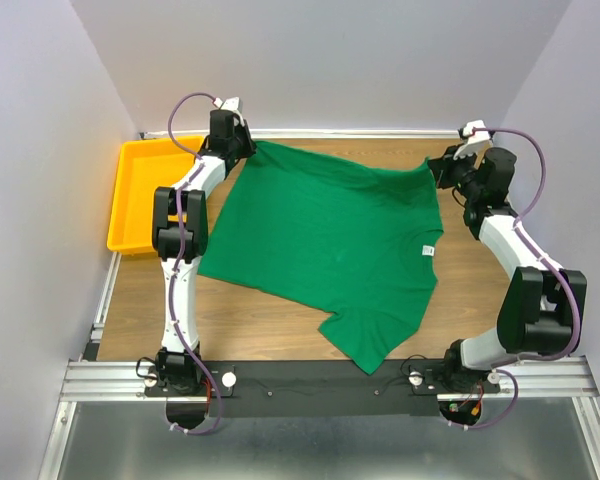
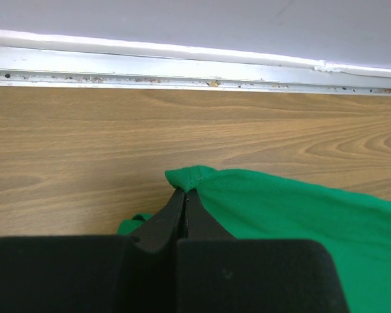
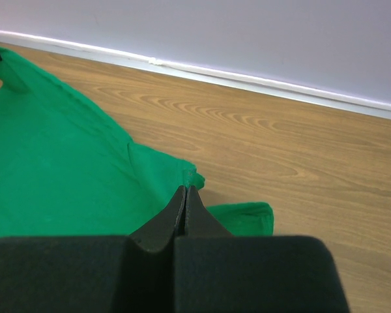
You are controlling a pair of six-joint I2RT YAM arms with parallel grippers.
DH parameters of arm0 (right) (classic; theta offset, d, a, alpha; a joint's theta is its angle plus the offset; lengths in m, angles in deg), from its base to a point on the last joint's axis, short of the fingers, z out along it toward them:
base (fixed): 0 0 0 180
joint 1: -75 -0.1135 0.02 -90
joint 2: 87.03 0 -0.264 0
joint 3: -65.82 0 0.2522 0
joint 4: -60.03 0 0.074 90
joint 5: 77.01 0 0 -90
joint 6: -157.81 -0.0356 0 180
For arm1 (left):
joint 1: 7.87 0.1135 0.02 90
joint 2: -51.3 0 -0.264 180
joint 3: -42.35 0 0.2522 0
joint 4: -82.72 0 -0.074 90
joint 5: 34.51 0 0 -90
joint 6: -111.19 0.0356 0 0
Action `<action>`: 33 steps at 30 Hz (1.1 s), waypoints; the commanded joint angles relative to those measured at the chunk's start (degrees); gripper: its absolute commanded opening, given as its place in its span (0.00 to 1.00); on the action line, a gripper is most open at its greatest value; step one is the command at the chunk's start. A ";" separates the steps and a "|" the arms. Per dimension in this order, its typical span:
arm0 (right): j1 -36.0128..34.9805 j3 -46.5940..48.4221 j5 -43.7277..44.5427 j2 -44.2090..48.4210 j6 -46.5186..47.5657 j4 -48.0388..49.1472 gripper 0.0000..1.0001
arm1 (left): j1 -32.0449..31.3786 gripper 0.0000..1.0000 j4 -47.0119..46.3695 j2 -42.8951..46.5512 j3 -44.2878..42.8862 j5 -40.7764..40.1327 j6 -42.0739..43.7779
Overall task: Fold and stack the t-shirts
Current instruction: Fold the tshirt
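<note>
A plain green t-shirt (image 1: 325, 240) lies spread across the wooden table, its small white neck tag (image 1: 427, 249) at the right and one sleeve hanging toward the near edge. My left gripper (image 1: 248, 143) is shut on the shirt's far left corner; in the left wrist view the cloth (image 2: 300, 215) bunches at the closed fingertips (image 2: 185, 190). My right gripper (image 1: 438, 165) is shut on the far right corner. In the right wrist view the shirt (image 3: 58, 176) spreads to the left of the closed tips (image 3: 184, 190).
A yellow plastic tray (image 1: 140, 195) stands at the far left, beside the left arm. A white rail (image 2: 182, 68) runs along the table's far edge under the back wall. Bare wood (image 1: 480, 290) shows right of the shirt.
</note>
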 commanded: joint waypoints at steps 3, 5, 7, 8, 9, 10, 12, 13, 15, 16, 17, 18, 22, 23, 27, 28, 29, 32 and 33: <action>0.17 -1.60 -1.97 2.94 0.46 -1.38 0.01 | 0.79 0.00 -1.48 -0.01 0.12 1.25 -0.45; 0.17 -1.95 -1.62 3.38 0.72 -1.56 0.01 | 0.88 0.00 -2.27 0.86 1.88 1.34 -0.45; 0.17 -2.48 -1.44 3.65 0.72 -1.65 0.01 | 0.97 0.00 -3.24 2.00 3.72 1.25 -0.45; 0.17 -2.57 -1.44 3.82 0.81 -1.65 0.01 | 1.05 0.00 -3.59 2.36 4.42 1.25 -0.54; 0.17 -2.66 -1.35 3.91 0.81 -1.73 0.01 | 1.14 0.00 -3.94 2.71 5.13 1.17 -0.45; 0.17 -2.75 -1.18 3.91 0.90 -1.82 0.00 | 1.23 0.00 -4.56 3.41 6.35 1.16 -0.37; 0.17 -2.75 -0.83 3.82 0.90 -2.00 0.00 | 1.32 0.00 -5.44 4.12 7.50 1.17 -0.36; 0.17 -2.66 -0.39 3.74 0.99 -2.17 0.00 | 1.32 0.00 -5.62 4.29 8.03 1.16 -0.45; 0.17 -2.48 -0.21 3.47 1.07 -2.44 0.01 | 1.49 0.00 -5.88 4.91 9.09 1.34 -0.28; 0.17 -2.48 -0.04 3.38 1.07 -2.52 0.01 | 1.49 0.00 -5.97 5.26 9.79 1.34 -0.28; 0.17 -2.40 -0.03 3.30 1.07 -2.61 0.01 | 1.58 0.00 -6.14 5.52 10.23 1.34 -0.28; 0.17 -2.40 0.14 3.30 1.07 -2.61 0.01 | 1.58 0.00 -6.67 5.87 10.67 1.34 -0.19; 0.17 -2.66 0.14 3.47 0.99 -2.96 0.00 | 1.76 0.00 -7.81 7.63 13.21 1.16 0.16; 0.17 -2.75 0.14 3.56 1.07 -2.97 0.01 | 1.76 0.00 -8.08 7.98 13.66 0.99 0.25; 0.17 -3.01 0.41 3.73 1.25 -3.23 0.01 | 2.02 0.00 -10.09 10.09 16.03 1.07 0.78; 0.17 -3.01 0.49 3.65 1.34 -3.14 0.01 | 2.11 0.00 -10.27 10.62 16.64 1.16 1.04; 0.17 -3.01 0.41 3.65 1.34 -3.23 0.01 | 2.11 0.00 -10.36 10.80 16.91 1.16 1.13; 0.17 -3.01 0.41 3.47 1.25 -3.40 0.01 | 2.20 0.00 -10.45 11.41 17.70 1.43 1.65; 0.17 -3.10 0.41 3.47 1.25 -3.49 0.01 | 2.20 0.00 -10.62 11.59 18.05 1.43 1.66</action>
